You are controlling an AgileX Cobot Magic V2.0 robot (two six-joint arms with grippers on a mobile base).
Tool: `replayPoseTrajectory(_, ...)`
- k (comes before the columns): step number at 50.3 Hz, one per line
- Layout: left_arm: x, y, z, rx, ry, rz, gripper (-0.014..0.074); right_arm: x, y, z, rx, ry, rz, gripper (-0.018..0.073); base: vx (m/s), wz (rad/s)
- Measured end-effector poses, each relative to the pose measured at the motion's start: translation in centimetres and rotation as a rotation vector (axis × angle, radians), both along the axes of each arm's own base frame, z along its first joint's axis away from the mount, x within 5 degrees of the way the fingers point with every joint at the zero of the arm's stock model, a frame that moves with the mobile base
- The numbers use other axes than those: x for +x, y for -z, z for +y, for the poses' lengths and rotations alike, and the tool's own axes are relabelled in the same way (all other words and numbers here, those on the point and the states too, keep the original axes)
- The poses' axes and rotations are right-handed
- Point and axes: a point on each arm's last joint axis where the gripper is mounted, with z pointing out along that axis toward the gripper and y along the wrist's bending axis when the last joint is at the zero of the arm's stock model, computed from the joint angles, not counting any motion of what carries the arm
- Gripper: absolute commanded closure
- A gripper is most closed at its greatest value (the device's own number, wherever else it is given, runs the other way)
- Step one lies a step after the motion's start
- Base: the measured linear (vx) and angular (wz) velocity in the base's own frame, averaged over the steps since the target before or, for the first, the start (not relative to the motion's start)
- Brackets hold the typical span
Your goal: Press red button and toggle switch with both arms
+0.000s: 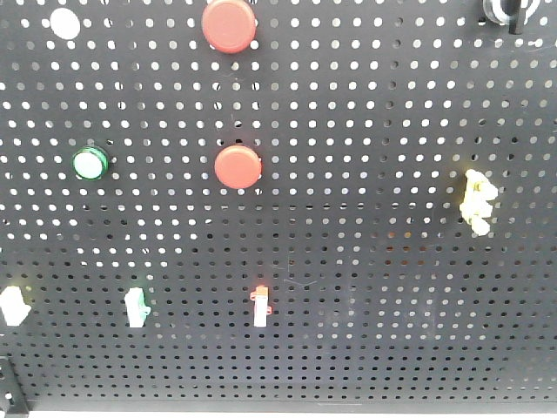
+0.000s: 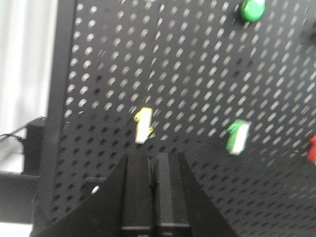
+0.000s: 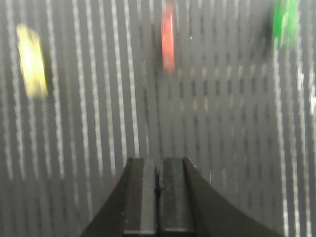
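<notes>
On the black pegboard (image 1: 365, 261) are two red buttons, one at the top (image 1: 229, 23) and one in the middle (image 1: 238, 166). Toggle switches sit lower: yellow-tipped (image 1: 13, 305), green (image 1: 137, 306), red-tipped (image 1: 260, 305). Neither arm shows in the front view. In the left wrist view my left gripper (image 2: 153, 157) is shut and empty, just below the yellow-tipped toggle (image 2: 143, 126) and apart from it. The right wrist view is badly blurred; my right gripper (image 3: 158, 162) is shut and empty, well below a red smear (image 3: 168, 37) that I cannot identify.
A green button (image 1: 90, 163), a yellow switch (image 1: 478, 202), a white disc (image 1: 63, 23) and a black knob (image 1: 509, 10) are also on the board. The left wrist view shows the green toggle (image 2: 238, 137) and the board's left frame (image 2: 57, 98).
</notes>
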Motion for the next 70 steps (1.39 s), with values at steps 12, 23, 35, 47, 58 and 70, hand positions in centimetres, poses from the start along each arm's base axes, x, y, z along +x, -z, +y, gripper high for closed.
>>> replayPoseTrajectory(12,2.0,-11.9,-0.3,0.096,-0.010,0.025,0.0595,2.1,-10.8,-0.2,-0.049,0.023,0.012,0.0562,0.00,0.00)
replayPoseTrajectory(23,6.2,-18.6,-0.9,0.152,-0.010,0.082,0.0595,6.0,-14.9,-0.6,0.006,0.006,0.056,0.0562,0.00,0.00)
replayPoseTrajectory(35,8.4,-20.5,-1.5,0.154,0.019,0.112,0.0595,7.0,-14.9,-0.7,0.139,-0.039,0.075,0.0562,0.00,0.00)
replayPoseTrajectory(47,10.3,-20.6,-4.9,0.275,0.260,0.151,0.0595,7.1,-14.7,-0.7,0.163,-0.044,0.105,0.0562,0.00,0.00)
replayPoseTrajectory(58,13.4,-21.9,-10.6,0.386,0.557,0.083,0.0595,7.2,-14.3,-0.7,0.170,-0.044,0.144,0.0562,0.00,0.00)
replayPoseTrajectory(70,16.4,-25.4,-13.6,0.370,0.622,-0.007,0.0595,7.2,-14.0,-0.7,0.162,-0.039,0.178,0.0562,0.00,0.00)
